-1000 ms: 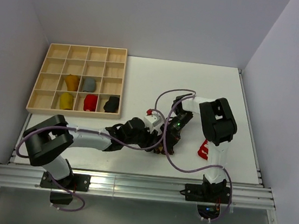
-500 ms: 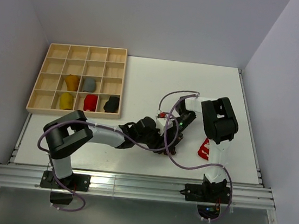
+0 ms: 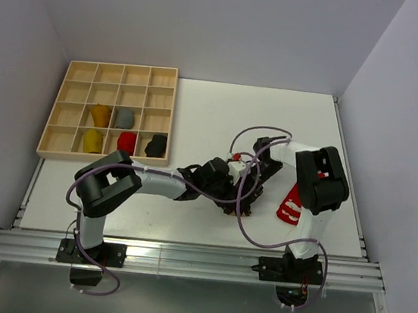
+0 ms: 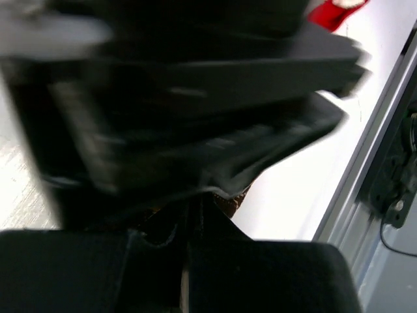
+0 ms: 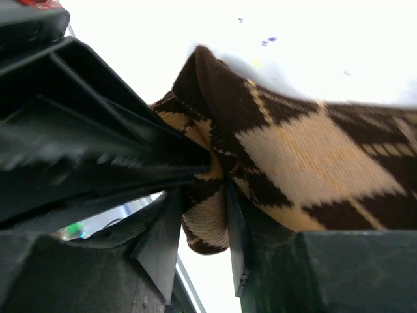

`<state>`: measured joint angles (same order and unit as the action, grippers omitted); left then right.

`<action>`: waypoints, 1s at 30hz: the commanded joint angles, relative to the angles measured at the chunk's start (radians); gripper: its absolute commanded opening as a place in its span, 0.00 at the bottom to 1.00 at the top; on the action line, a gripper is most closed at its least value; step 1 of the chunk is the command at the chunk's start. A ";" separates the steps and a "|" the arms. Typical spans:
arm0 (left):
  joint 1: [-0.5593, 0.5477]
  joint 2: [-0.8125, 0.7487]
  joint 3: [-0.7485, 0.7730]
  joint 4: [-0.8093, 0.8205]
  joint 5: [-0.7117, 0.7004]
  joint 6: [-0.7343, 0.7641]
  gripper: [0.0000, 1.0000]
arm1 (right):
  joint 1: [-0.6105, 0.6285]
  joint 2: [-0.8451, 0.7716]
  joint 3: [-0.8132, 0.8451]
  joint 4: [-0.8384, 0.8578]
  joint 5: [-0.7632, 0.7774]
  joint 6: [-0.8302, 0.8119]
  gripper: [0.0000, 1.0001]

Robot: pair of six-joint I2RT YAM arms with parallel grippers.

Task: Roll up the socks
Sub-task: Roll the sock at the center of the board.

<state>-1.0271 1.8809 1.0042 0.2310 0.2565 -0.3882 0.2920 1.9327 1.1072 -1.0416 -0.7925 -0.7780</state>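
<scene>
A brown-tan argyle sock [image 5: 313, 150] fills the right wrist view. My right gripper [image 5: 201, 218] is opening around a folded edge of it. My left gripper [image 4: 195, 212] is dark and blurred, its jaws pressed together, with a scrap of the argyle sock [image 4: 233, 202] at the tips. In the top view both grippers, the left [image 3: 223, 196] and the right [image 3: 239, 195], meet at the table's middle front and hide the sock. A red sock with white marks [image 3: 291, 205] lies flat to their right and shows in the left wrist view [image 4: 335, 10].
A wooden compartment tray [image 3: 125, 64] stands at the back left. It holds mustard [image 3: 100, 115], grey [image 3: 125, 118], yellow [image 3: 93, 141], red [image 3: 126, 142] and black [image 3: 155, 145] bundles. The table's metal front rail [image 3: 181, 256] runs in front of the grippers.
Both grippers have shifted to the right together. The left arm has stretched out further and the right arm's elbow has swung right, uncovering more of the red sock.
</scene>
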 commanded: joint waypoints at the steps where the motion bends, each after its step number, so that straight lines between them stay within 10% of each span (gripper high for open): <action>1: 0.009 0.063 0.036 -0.163 0.006 -0.052 0.00 | -0.031 -0.098 -0.032 0.202 0.065 0.048 0.41; 15: 0.074 0.175 0.285 -0.508 0.104 -0.207 0.00 | -0.281 -0.464 -0.235 0.444 0.125 0.091 0.43; 30: 0.196 0.339 0.499 -0.749 0.385 -0.295 0.00 | -0.163 -0.883 -0.478 0.453 0.116 -0.234 0.50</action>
<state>-0.8402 2.1750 1.4769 -0.3897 0.6456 -0.6891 0.0765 1.0916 0.6605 -0.5606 -0.6731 -0.8925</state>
